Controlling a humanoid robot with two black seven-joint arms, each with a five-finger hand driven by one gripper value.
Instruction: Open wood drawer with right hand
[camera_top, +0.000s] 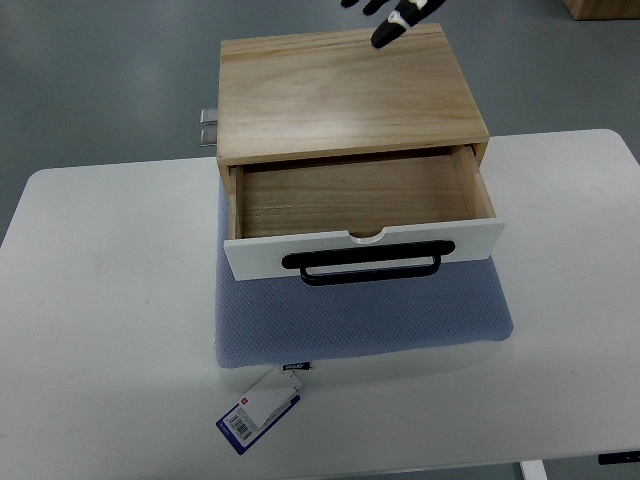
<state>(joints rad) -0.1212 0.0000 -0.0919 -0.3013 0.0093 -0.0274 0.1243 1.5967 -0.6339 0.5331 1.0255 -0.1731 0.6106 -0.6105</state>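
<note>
- I am looking down at a wood drawer (360, 205) that is standing pulled out toward me from its wooden cabinet (345, 92); the inside is showing bare wood.
- The drawer's white front panel (365, 248) is facing me, carrying a black bar handle (370, 265) along its lower edge and a small half-round notch at the top edge.
- The cabinet is sitting on a blue-grey padded mat (360, 320), which is spreading out in front of the drawer on the white table (100, 300).
- A paper tag with a barcode (257, 412) is hanging off the mat's near edge, lying on the table.
- A metal fitting (208, 128) is poking out from behind the cabinet's left side.
- At the top edge of the picture, dark fingertips of a hand (395, 18) are showing above the cabinet's far edge; I cannot tell which arm it belongs to, nor whether it is released or clenched. It is well apart from the handle.
</note>
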